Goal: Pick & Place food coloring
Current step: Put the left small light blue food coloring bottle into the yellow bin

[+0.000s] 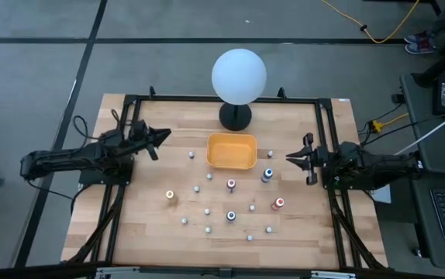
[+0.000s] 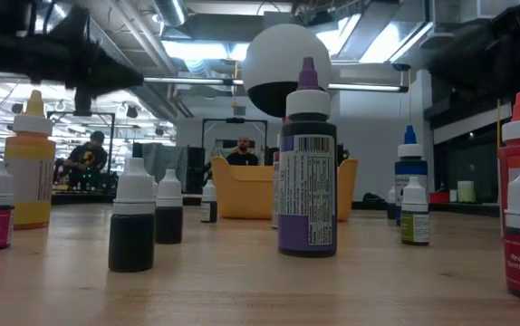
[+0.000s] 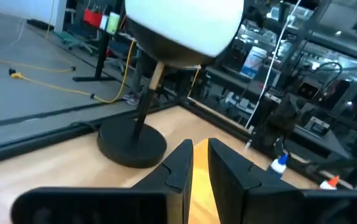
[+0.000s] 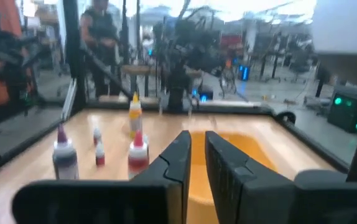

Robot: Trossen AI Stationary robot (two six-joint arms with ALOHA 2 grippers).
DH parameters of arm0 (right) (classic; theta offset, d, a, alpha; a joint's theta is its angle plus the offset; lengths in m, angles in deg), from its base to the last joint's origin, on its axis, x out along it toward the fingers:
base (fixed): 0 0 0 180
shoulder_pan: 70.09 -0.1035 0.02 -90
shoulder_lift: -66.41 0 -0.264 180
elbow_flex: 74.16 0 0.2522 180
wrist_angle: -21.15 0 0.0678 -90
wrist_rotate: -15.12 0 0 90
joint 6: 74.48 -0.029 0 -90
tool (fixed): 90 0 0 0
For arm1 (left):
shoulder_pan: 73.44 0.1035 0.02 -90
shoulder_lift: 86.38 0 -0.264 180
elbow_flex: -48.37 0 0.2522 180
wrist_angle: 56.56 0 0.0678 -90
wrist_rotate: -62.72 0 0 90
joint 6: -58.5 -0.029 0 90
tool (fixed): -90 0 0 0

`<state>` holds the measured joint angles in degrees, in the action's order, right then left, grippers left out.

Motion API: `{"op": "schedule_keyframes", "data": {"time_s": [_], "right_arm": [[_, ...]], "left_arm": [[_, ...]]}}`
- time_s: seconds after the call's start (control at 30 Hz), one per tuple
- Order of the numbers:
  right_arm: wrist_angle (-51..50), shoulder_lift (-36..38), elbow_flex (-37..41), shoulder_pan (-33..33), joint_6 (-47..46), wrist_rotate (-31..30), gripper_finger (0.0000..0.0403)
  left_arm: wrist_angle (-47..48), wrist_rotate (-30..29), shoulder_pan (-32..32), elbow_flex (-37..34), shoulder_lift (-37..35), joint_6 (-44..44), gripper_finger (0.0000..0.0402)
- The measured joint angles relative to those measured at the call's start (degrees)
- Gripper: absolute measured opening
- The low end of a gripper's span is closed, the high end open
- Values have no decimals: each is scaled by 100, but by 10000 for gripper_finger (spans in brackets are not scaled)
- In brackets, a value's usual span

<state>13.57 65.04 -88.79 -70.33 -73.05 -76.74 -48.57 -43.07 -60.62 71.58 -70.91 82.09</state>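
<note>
On the wooden table [image 1: 141, 232], both arms move at the sides with nothing held, and the food coloring stands scattered.

Across the near half of the table the food coloring [image 1: 231, 216] is spread out as many small upright bottles, none in the yellow-orange tray [image 1: 232, 151], which sits at the middle just in front of the white globe [image 1: 239, 76] on its black base. Among them an orange-topped bottle [image 1: 170, 196] stands toward the left, a red-topped one [image 1: 279, 204] toward the right and a blue-topped one [image 1: 267, 174] just beside the tray's right corner. At the left edge the left gripper [image 1: 163, 136] hangs above the wood, fingers [image 3: 178, 165] nearly together and holding nothing, well apart from every bottle. At the right edge the right gripper [image 1: 291, 157] points toward the tray, its fingers [image 4: 180, 155] likewise drawn close and empty.
</note>
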Motion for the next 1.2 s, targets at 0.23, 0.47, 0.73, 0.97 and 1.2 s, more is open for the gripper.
{"op": "schedule_keyframes", "data": {"time_s": [0.23, 0.47, 0.73, 0.97, 1.2], "right_arm": [[-1427, -363, -1180, 14, -162, -356, 52], [-2767, -1279, -2706, 226, -1134, -624, 52], [-2634, -2163, -3218, 255, -766, -842, 52], [-2387, -2745, -3389, 255, -903, -926, 52], [-2352, -2995, -3442, 255, -700, -924, 52]], "left_arm": [[2203, -256, 19, 2152, 1095, 359, 47], [4342, 395, 233, 3962, 2604, 137, 47], [4856, 2389, 1098, 4160, 3682, -1217, 48], [5068, 3174, 1518, 4160, 4537, -2447, 96], [5065, 3034, 1429, 4160, 5434, -2843, 177]]}}
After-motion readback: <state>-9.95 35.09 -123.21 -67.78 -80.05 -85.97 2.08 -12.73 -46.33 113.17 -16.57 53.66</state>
